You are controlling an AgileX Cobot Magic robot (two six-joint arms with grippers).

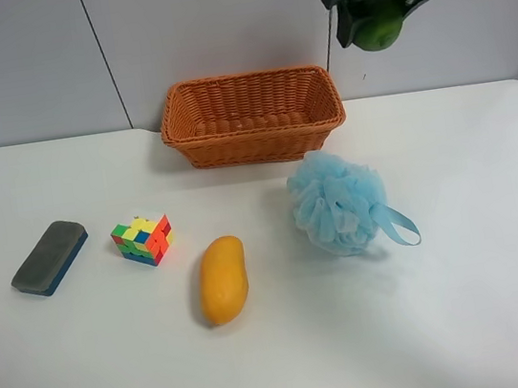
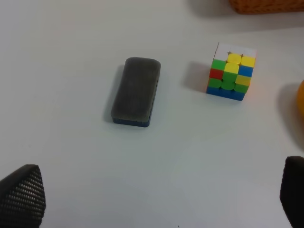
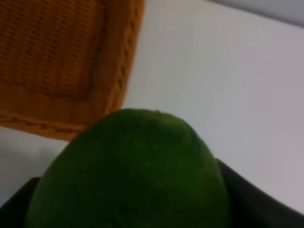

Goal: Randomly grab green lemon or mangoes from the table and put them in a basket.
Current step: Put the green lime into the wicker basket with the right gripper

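One green lemon [image 1: 380, 35], one mango [image 1: 223, 279], one basket [image 1: 255, 146], one puzzle cube [image 1: 143, 241], one board eraser [image 1: 50, 257], one blue bath sponge [image 1: 337, 202]. The right gripper [image 1: 377, 23] is clamped on the lemon, fingers on both sides, raised off the table [image 1: 451, 321] by the basket's end at the exterior view's right. The left gripper [image 2: 161, 199] is spread wide with nothing between its fingers, above the table near the eraser and cube. The mango lies on the table between cube and sponge.
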